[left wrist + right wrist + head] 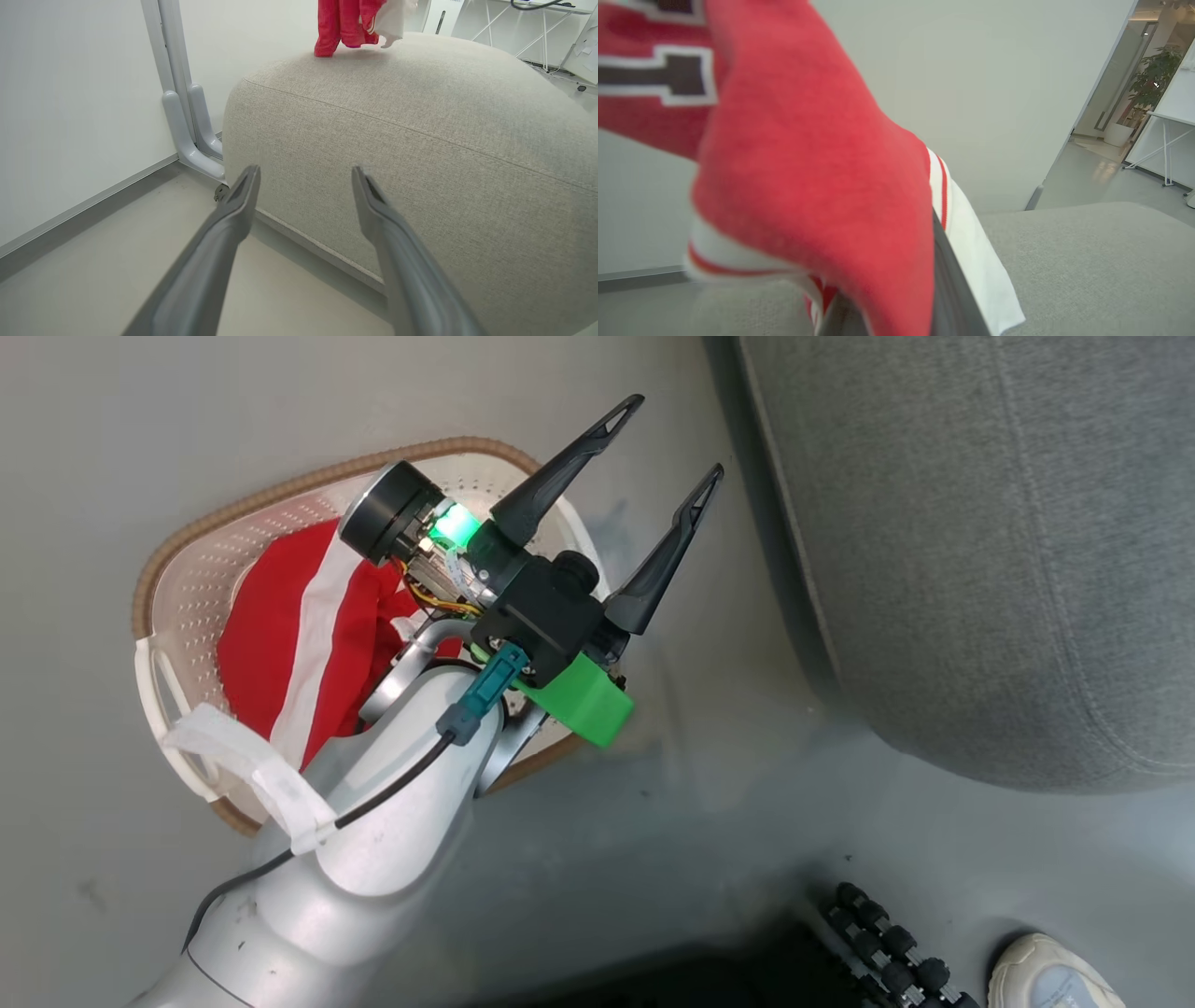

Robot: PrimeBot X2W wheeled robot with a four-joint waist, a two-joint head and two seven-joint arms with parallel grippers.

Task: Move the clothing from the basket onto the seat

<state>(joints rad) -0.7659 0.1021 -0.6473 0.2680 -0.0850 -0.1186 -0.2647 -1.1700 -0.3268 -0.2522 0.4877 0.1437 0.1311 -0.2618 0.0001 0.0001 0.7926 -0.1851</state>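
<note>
Fingers (560, 476) of the left gripper (676, 434) stood apart, empty, over the rim of one basket (149, 588) holding one striped red garment (280, 653). The right gripper (901, 303) fingers (945, 280) clamped a second, lettered red garment (808, 186) above the single grey seat (980, 569); bare floor (709, 775) separated basket from seat edge.

A red garment (808, 186) is bunched over my right pincer (896, 298) and caught between its fingers. It is so close that it blurs, and only one dark finger (950, 289) shows along its edge. Black lettering (668, 74) outlined in white sits at the upper left. White trim with red stripes (966, 233) hangs beside the finger, over the grey seat cushion (1087, 261). Behind is a pale wall (994, 93). At far right stand a potted plant (1155, 79) and a white desk (1171, 121).
</note>
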